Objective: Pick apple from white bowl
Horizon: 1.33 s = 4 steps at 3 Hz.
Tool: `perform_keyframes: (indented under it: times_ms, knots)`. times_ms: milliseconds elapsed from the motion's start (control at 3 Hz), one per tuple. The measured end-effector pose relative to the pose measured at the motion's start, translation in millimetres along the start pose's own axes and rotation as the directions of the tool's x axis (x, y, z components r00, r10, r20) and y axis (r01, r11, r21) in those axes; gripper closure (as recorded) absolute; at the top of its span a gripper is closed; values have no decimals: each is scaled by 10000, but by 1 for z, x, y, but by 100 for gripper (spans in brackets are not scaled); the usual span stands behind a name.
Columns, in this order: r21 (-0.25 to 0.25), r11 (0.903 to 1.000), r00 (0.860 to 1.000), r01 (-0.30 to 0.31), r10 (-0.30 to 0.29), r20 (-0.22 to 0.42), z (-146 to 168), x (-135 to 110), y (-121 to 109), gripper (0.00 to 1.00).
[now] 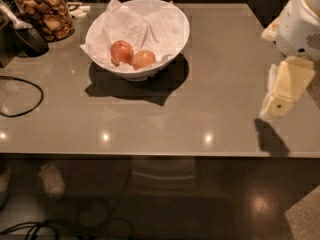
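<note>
Gripper [278, 104] far right; apple [143, 59] in white bowl [183, 30]

The apple [143, 59] is in the white bowl [181, 31], touching a redder apple [122, 52] left of it in view. Your gripper [278, 104] hangs near the right edge of the table [210, 104], well apart from the bowl.

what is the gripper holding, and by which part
Nothing: the gripper hangs at the right of the table, far from the apple in the white bowl.
</note>
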<state>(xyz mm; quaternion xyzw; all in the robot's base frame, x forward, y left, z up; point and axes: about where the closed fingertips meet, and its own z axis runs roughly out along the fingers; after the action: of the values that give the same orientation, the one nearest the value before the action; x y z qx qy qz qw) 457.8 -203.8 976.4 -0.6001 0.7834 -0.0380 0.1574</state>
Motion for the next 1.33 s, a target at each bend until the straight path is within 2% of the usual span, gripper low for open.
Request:
perform_keyframes:
  times_ms: [333, 667, 1000, 1333]
  knots:
    - [139, 9988, 9980, 480, -474, -422, 17, -43, -47, 0]
    - [255, 9983, 9981, 519, -510, -345, 16, -47, -49, 0]
    - [129, 9986, 9987, 510, -510, 35, 17, -50, -50, 0]
    - [-371, 9991, 9996, 193, -184, 236, 27, -59, -58, 0]
